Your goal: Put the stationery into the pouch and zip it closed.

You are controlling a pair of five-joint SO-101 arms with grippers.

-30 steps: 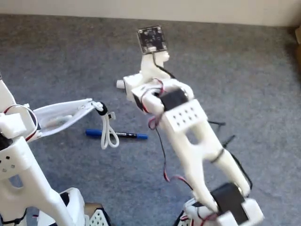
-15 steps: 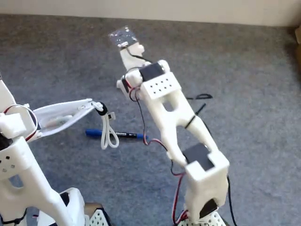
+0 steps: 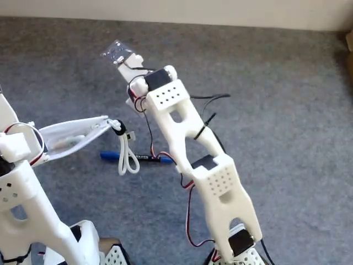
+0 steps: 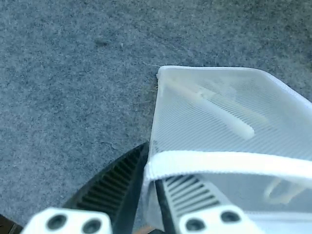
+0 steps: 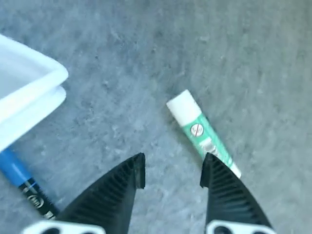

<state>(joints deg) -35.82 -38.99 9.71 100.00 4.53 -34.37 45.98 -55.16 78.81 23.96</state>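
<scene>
**Glue stick seen just ahead of parted right jaws; pouch clamped by the left**

A green-and-white glue stick (image 5: 204, 134) was seen lying flat on the grey carpet (image 5: 234, 53). Its long axis ran obliquely to the right gripper (image 5: 173, 168). The white-capped end pointed away from the gripper, and the other end lay close beside one fingertip. The stick was not grasped. The jaws were spread apart with nothing between them, and the cap was lined up with the gap just beyond the tips.

A blue pen (image 3: 135, 158) was laid on the carpet with its long axis across the high view. Its blue end was turned toward the left arm (image 3: 22, 182) and its dark end toward the right arm (image 3: 182, 127). It lay to one side of the right jaws, well apart from the glue stick.

The white mesh pouch (image 4: 229, 126) was held off the carpet by the left gripper (image 4: 151, 165), whose jaws were clenched on its banded edge. The pouch's long axis stretched from the left arm toward the middle of the scene. At that end a white cord loop (image 3: 128, 154) hung down across the pen. Pale sticks (image 4: 224, 114) could be made out through the mesh.

A pale wall (image 3: 176, 11) bounded the carpet at the far side.
</scene>
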